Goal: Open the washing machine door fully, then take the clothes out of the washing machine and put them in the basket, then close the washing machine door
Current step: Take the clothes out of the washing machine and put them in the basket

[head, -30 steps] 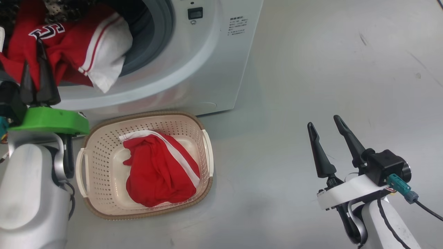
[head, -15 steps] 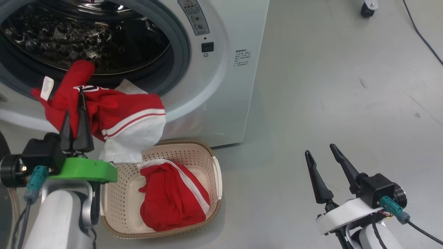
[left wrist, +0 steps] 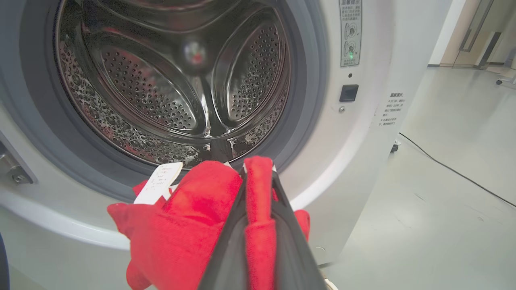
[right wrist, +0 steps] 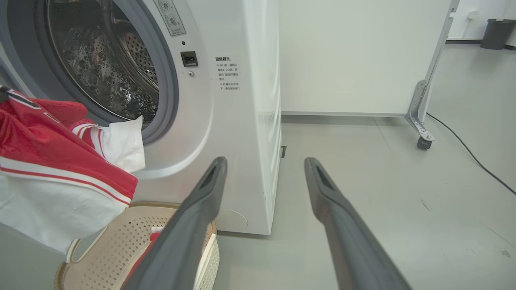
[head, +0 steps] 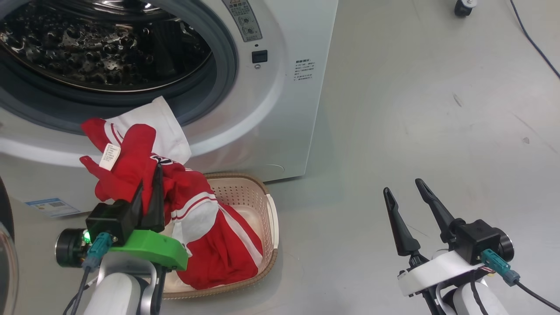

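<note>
The washing machine [head: 271, 100] stands open, and no cloth shows in its steel drum [head: 96, 48]. My left gripper [head: 149, 175] is shut on a red garment with white trim [head: 131, 157], held in front of the opening; its lower end hangs into the basket [head: 264, 194]. In the left wrist view the red cloth [left wrist: 181, 225] is pinched between the fingers of the left gripper [left wrist: 258, 173]. Another red garment [head: 232, 258] lies in the basket. A dark curved edge at the far left may be the door [head: 4, 245]. My right gripper [head: 402, 185] hovers open over the floor, holding nothing.
Grey floor [head: 415, 109] spreads to the machine's right. A caster wheel [head: 461, 6] and a black cable [head: 533, 39] lie far right. In the right wrist view a white panel on casters [right wrist: 421, 141] stands behind the machine, with a dark bin [right wrist: 496, 32] beyond.
The head camera has shifted. My left gripper has drawn the red garment out of the drum and down, so it now hangs over the basket. The right gripper stays open.
</note>
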Tool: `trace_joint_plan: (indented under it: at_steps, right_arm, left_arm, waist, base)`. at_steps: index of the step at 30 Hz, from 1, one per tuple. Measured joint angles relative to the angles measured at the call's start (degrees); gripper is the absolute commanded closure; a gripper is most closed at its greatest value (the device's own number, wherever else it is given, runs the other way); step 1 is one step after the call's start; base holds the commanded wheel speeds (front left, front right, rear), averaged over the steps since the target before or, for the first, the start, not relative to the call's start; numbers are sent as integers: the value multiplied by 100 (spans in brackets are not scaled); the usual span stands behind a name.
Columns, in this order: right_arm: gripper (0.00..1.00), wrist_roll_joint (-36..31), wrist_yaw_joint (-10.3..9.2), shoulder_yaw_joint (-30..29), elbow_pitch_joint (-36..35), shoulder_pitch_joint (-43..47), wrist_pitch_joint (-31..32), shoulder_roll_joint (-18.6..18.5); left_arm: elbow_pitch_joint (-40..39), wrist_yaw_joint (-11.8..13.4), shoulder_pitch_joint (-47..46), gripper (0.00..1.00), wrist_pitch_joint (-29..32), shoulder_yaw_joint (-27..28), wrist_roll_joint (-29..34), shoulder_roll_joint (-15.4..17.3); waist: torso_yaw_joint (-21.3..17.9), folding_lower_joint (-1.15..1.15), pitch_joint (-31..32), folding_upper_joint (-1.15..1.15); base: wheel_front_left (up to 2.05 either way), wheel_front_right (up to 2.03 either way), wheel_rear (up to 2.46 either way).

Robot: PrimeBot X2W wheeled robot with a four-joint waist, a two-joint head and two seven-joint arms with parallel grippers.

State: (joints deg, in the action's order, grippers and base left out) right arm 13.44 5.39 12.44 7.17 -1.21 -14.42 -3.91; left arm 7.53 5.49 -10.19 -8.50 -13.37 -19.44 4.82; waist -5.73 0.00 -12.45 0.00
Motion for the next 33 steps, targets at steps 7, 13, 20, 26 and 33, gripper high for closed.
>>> trace_joint_plan:
  at_steps: [7, 13, 20, 26, 33]
  right_arm:
    - [0, 1, 0, 22, -129, -4, 1, 2]
    - [0, 2, 1, 69, -248, -69, 8, 9]
    - [0, 13, 2, 69, -388, -213, 8, 11]
    - [0, 63, 8, 113, -470, -398, 8, 22]
    - [0, 110, 53, 191, -536, -705, 8, 34]
  left_arm:
    - [388, -3, 37, 100, 138, -76, -67, -24]
    - [793, -7, 3, 100, 170, -30, -121, -38]
    - [1282, -20, -488, 100, 314, -7, -120, -25]
    - [1862, -23, -940, 100, 396, 57, -118, 12]
    - [2507, -23, -1544, 100, 549, 132, -119, 30]
  waist:
    - [-95, 0, -228, 0]
    - [-193, 0, -508, 0]
    - [-331, 0, -942, 0]
    - [-458, 0, -1387, 0]
    - [-615, 0, -1942, 0]
  base:
    - [0, 0, 0]
    - [0, 0, 0]
    - [0, 0, 0]
    - [0, 0, 0]
    - [0, 0, 0]
